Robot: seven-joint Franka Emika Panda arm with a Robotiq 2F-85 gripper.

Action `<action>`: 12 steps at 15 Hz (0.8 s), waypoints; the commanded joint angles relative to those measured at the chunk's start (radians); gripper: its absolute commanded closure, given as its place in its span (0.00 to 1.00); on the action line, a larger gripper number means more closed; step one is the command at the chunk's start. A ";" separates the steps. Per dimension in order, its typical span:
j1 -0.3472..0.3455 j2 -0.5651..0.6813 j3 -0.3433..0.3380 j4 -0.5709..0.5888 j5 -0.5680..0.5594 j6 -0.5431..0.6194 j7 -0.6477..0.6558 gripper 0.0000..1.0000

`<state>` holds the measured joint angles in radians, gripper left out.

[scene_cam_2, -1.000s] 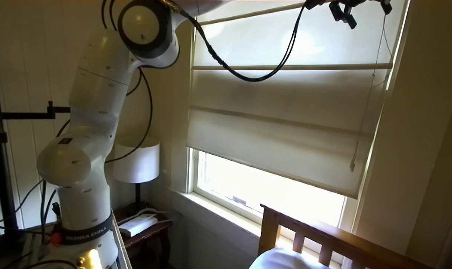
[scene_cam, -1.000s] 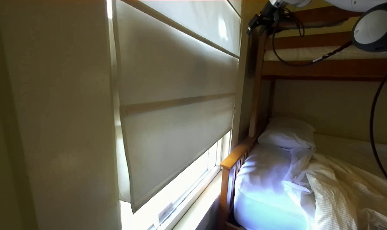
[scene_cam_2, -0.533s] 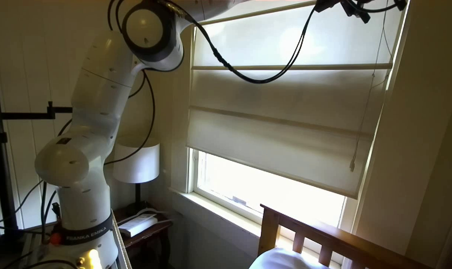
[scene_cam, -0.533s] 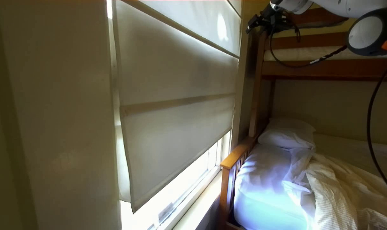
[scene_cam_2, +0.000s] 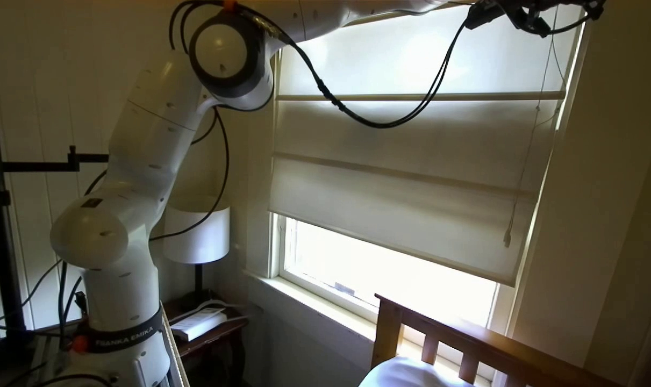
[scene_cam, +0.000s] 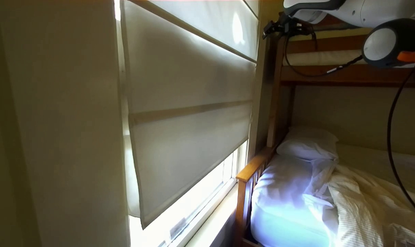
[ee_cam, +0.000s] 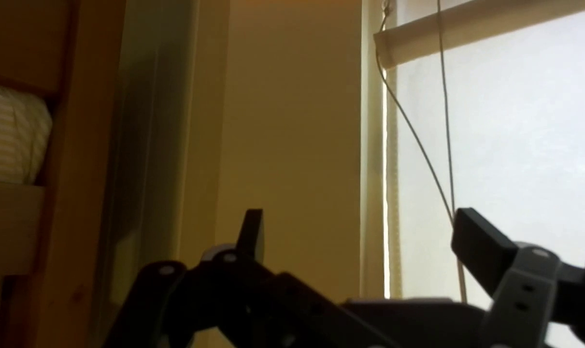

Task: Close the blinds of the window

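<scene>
Your black, two-fingered tool (ee_cam: 362,227) stands with its fingers spread wide, gripping nothing, raised high near the window's edge. In the wrist view, two strands of the thin, pale cord (ee_cam: 446,96) meet beside the fingertip on the right and pass behind it; you can't tell whether finger and cord touch. Lower down, in an exterior view, the cord ends in a small, pale pull (scene_cam_2: 507,238). Behind it hang the blinds, a large cream-beige translucent fabric shade (scene_cam_2: 400,199) in broad seamed panels, covering most of the tall, pale-framed glass window (scene_cam_2: 384,269); both exterior views show a bright strip bare along the bottom. Farther out is the brown wooden bunk bed (scene_cam: 255,166).

You appear to be at the reaching step, cord not yet taken. Your next move likely calls for shifting toward the right of the wrist view and forward until the strands lie between the fingers, then pinching them before you work the blinds down.
</scene>
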<state>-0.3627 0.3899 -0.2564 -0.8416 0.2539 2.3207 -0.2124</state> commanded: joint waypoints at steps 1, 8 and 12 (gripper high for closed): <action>0.016 -0.004 -0.008 -0.013 -0.026 -0.011 0.012 0.00; 0.082 0.007 -0.033 -0.018 -0.165 -0.018 0.052 0.00; 0.088 0.053 -0.006 0.005 -0.126 0.071 0.029 0.00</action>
<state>-0.2814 0.4044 -0.2711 -0.8592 0.1204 2.3235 -0.1881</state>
